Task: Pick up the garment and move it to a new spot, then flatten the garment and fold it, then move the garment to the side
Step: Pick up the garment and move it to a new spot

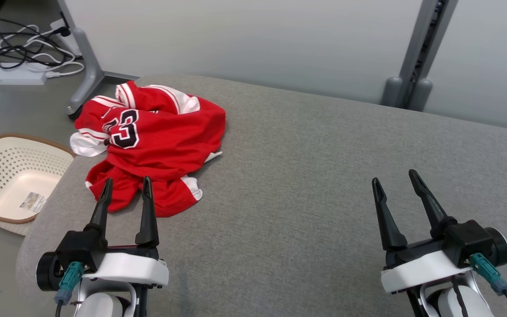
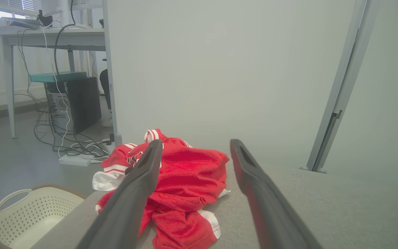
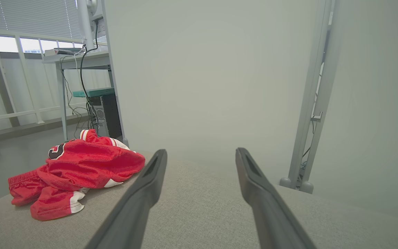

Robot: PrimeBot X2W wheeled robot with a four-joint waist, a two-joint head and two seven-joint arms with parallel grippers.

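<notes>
Lying crumpled, garment (image 1: 156, 141) rests on grey fabric surface (image 1: 324, 185) near basket (image 1: 16, 156).

Soft even daylight w/ window (image 3: 29, 45) glare, faint shadows, blurry close-up wrist-cam fingers (image 2: 130, 204).

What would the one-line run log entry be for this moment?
stage: before pickup | garment: crumpled, far-left of grey surface | left gripper: open, by garment's near edge | right gripper: open, apart

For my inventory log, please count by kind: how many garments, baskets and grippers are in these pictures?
red garment: 1
cream basket: 1
grippers: 2, the left gripper and the right gripper, both open
Total: 4
</notes>
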